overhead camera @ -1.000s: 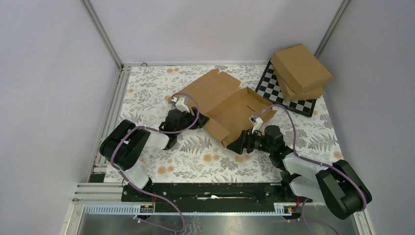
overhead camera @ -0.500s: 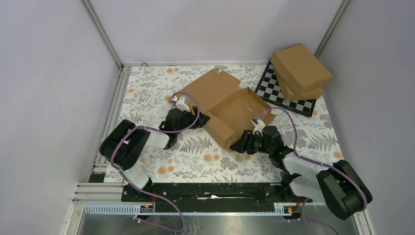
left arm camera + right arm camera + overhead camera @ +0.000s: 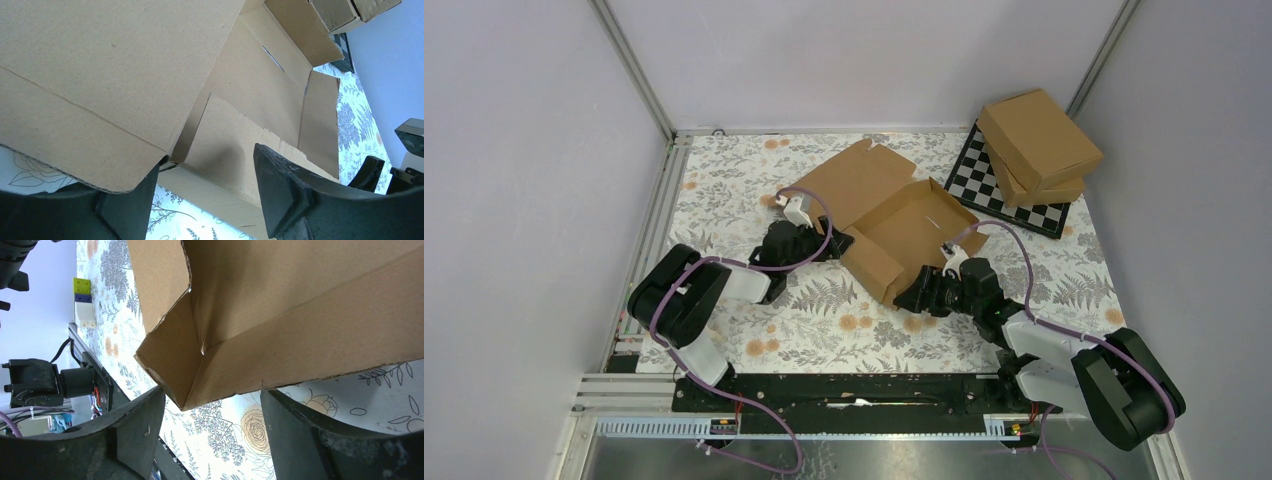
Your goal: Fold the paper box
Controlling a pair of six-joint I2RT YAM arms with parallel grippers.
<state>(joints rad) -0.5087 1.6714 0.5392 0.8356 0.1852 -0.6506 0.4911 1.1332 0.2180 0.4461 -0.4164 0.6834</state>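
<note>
The paper box [image 3: 904,225] lies mid-table as a brown cardboard tray with its walls partly raised and its flat lid [image 3: 854,180] spread toward the back left. My left gripper [image 3: 836,244] is at the tray's left corner. In the left wrist view it [image 3: 207,192] is open, with the box's near wall [image 3: 235,160] between the fingers and the lid flap [image 3: 85,100] over the left one. My right gripper [image 3: 912,295] sits at the tray's near corner. In the right wrist view it [image 3: 210,432] is open, and the box corner [image 3: 182,390] hangs just above the gap.
Two ready-made cardboard boxes [image 3: 1036,145] are stacked on a checkerboard [image 3: 984,190] at the back right. A floral cloth [image 3: 824,320] covers the table. Grey walls and a metal rail [image 3: 659,200] enclose it. A small stack of coloured toy bricks [image 3: 82,302] stands at the cloth's edge.
The right gripper has moved down a little at the tray's near corner, and the tray has shifted slightly. The left arm has stayed put.
</note>
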